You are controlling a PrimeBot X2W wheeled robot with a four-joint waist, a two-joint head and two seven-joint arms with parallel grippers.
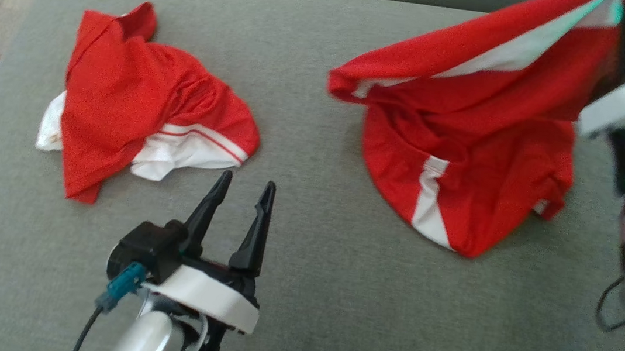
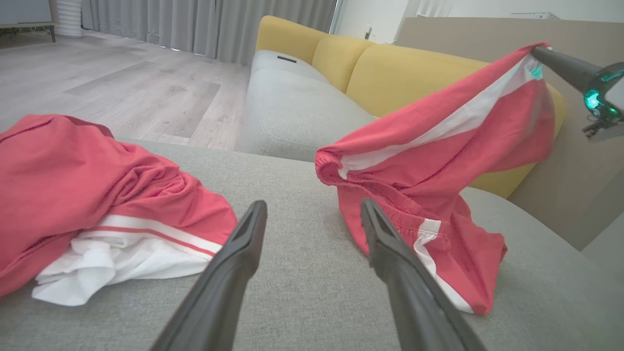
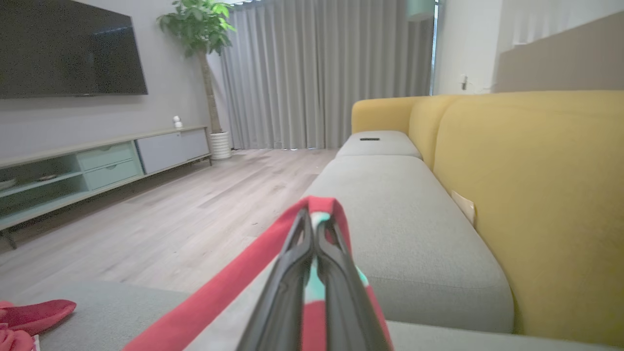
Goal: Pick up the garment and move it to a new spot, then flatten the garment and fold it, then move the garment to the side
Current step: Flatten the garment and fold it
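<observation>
Two red pieces sit on the grey cushion (image 1: 331,319). The right gripper's (image 3: 314,222) jaws pinch the garment's (image 1: 485,160) raised edge; the left gripper (image 1: 247,184), jaws wide, hovers near the crumpled shirt (image 1: 122,89).

I find no readable text, label, brand, number or sign on the garment (image 1: 467,158) or anything else around me.

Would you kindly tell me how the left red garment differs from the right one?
The left garment lies crumpled wholly on the cushion; the right garment hangs from the shut right gripper. Left garment's white is bunched; right garment's runs in stripes. Both are red and white.
</observation>
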